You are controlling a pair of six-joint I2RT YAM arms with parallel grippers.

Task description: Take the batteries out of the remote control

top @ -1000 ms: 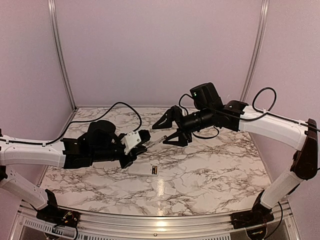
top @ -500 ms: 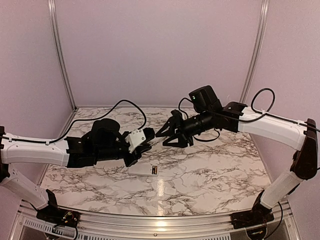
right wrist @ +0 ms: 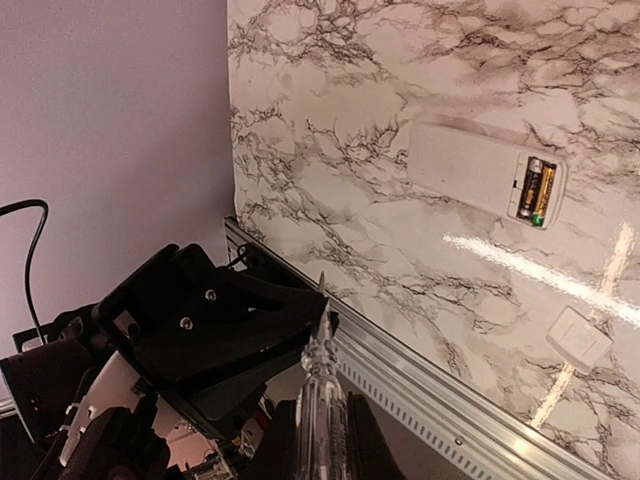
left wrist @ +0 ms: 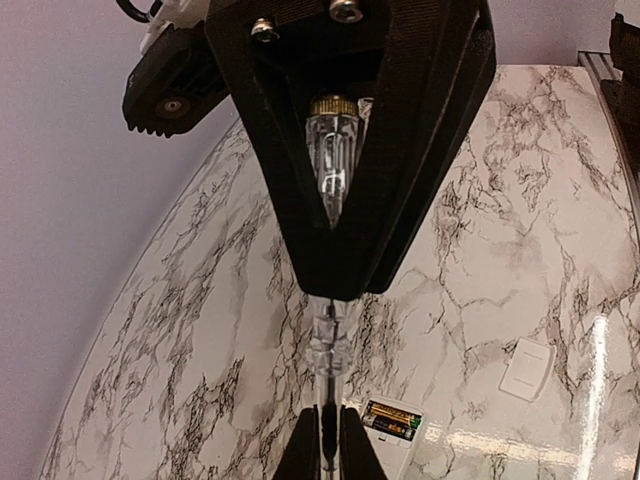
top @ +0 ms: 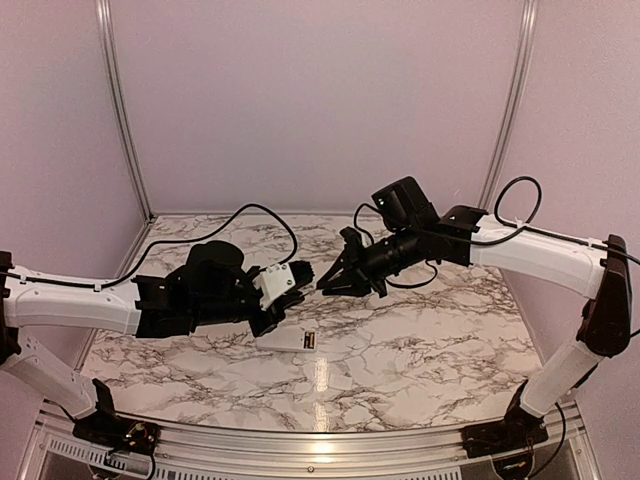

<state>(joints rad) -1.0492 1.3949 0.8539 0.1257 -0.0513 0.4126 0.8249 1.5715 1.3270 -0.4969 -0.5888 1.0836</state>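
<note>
Top external
- Small flat white plastic remote control (top: 284, 338) is lying recess-up on the glossy marble-pattern table (top: 430, 350), near the middle, just in front of both grippers.
- Dark, copper-ended batteries (top: 310, 342) are sitting in the recess at its right end.
- Left gripper (top: 298, 297) and right gripper (top: 330, 281) are meeting tip to tip in the air above and behind the remote control. The jaws are too small to read here.

Left wrist
- Slim pointed tool (left wrist: 328, 340) with a clear, ribbed plastic handle is spanning both grippers.
- Left fingers (left wrist: 303, 455) are pinching together on its thin end. The right gripper's black triangular jaws are closing around the brass-capped handle, seemingly gripping it.
- Small white rounded cover piece (left wrist: 526, 368) is lying apart to the side of the remote control.

Right wrist
- Two batteries are showing side by side, snug in the dark recess.

Handling (judgement)
- Batteries: light, hard, smooth and likely to roll. They are probably spring-loaded, so levering at one exposed end is looking better than pinching.
- Remote control: light, stiff shell, likely to skate on the slick tabletop. Pinning down the plain white end away from the recess is looking safest.
</note>
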